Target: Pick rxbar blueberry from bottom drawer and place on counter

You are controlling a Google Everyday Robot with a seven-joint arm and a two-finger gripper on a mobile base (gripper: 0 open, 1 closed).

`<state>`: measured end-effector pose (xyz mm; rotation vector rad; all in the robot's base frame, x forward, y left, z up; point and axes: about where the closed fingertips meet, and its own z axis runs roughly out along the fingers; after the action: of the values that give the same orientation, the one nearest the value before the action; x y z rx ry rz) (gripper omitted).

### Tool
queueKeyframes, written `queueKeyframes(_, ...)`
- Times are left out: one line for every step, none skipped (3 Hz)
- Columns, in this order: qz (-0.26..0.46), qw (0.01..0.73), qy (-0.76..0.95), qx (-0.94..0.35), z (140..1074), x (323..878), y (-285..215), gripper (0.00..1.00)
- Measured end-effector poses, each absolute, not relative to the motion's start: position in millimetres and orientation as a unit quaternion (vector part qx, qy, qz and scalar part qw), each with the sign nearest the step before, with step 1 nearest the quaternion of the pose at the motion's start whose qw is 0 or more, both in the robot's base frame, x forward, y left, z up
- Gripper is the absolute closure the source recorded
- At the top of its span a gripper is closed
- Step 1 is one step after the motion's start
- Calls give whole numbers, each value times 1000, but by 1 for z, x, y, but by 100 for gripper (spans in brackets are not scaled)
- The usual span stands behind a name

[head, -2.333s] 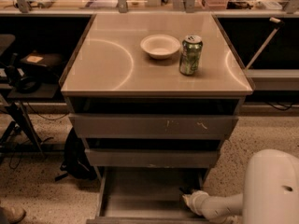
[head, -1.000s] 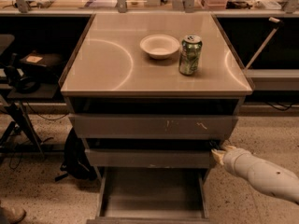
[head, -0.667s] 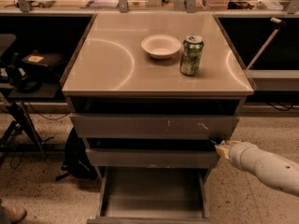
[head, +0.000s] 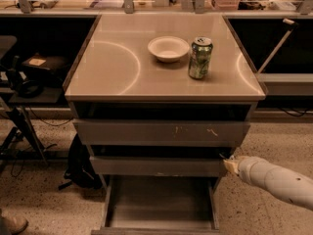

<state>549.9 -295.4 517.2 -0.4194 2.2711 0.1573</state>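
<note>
The bottom drawer (head: 161,202) stands pulled open, and the part of its plain grey floor that shows holds nothing. The rxbar blueberry is held in my gripper, with only a small part in view. My gripper (head: 229,164) is at the end of the white arm (head: 274,180) that reaches in from the lower right. It sits above the open drawer, by the right end of the middle drawer front (head: 156,166). The glossy beige counter (head: 112,67) tops the drawer unit.
A white bowl (head: 168,48) and a green soda can (head: 200,58) stand on the counter's back right part. The top drawer front (head: 161,132) is shut. A dark bag (head: 80,165) lies on the floor left of the unit, and dark shelves flank it.
The arm has lifted out of the bottom drawer, where its end was low at the right. Its end now sits by the middle drawer's right end and is still moving.
</note>
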Motion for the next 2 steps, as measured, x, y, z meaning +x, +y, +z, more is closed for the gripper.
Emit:
queueKeyframes(64,369,918,-129,516,518,-330,100)
queueKeyframes(25,367,925,-97,564,497,-366,100)
